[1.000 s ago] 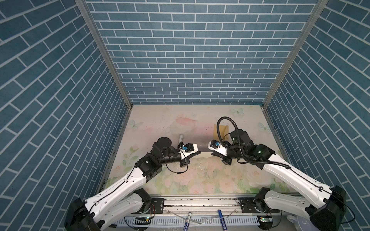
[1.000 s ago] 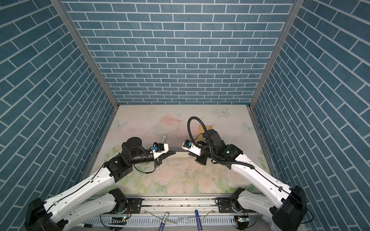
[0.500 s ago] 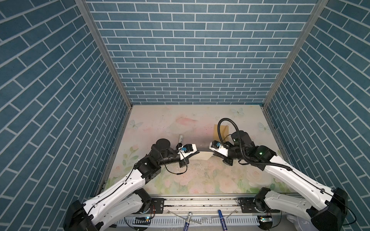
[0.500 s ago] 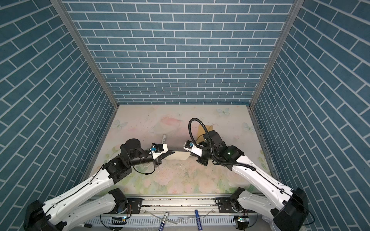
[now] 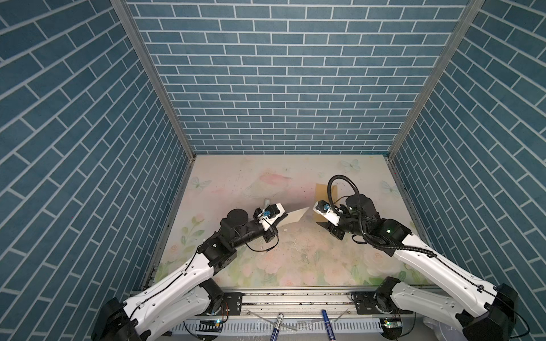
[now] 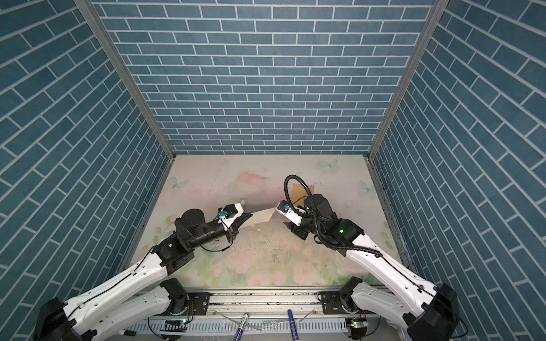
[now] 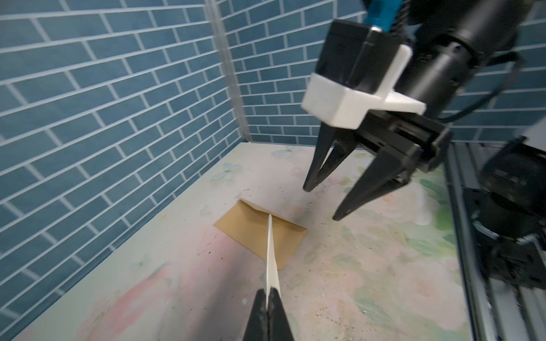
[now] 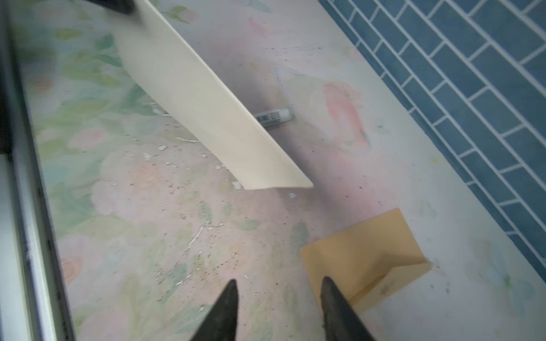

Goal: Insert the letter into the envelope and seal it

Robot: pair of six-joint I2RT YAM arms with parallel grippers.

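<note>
The left end effector (image 7: 268,296) was clamped shut on one end of the letter (image 7: 270,254), holding the folded cream sheet edge-on in the air above the desk (image 5: 236,183). In both top views the letter (image 5: 297,217) stretched from that grip towards the right arm, its free corner close to the right end effector (image 7: 322,203) but not touching it. The right end effector (image 8: 279,282) hung with its jaws apart and nothing between them.

The envelope (image 8: 363,251) lay on the right side of the desk, beyond the letter's free end, with one part bent up along a crease. In a top view the envelope (image 5: 322,192) was partly hidden by the right arm's wrist, and a black cable loop crossed in front of it.

A small grey-capped stick (image 8: 274,116) lay on the desk behind the letter, which covered part of it. Pale crumbs were scattered over the floral print. Two blue pens (image 5: 326,321) lay on the rail at the front, well apart from the paper.
</note>
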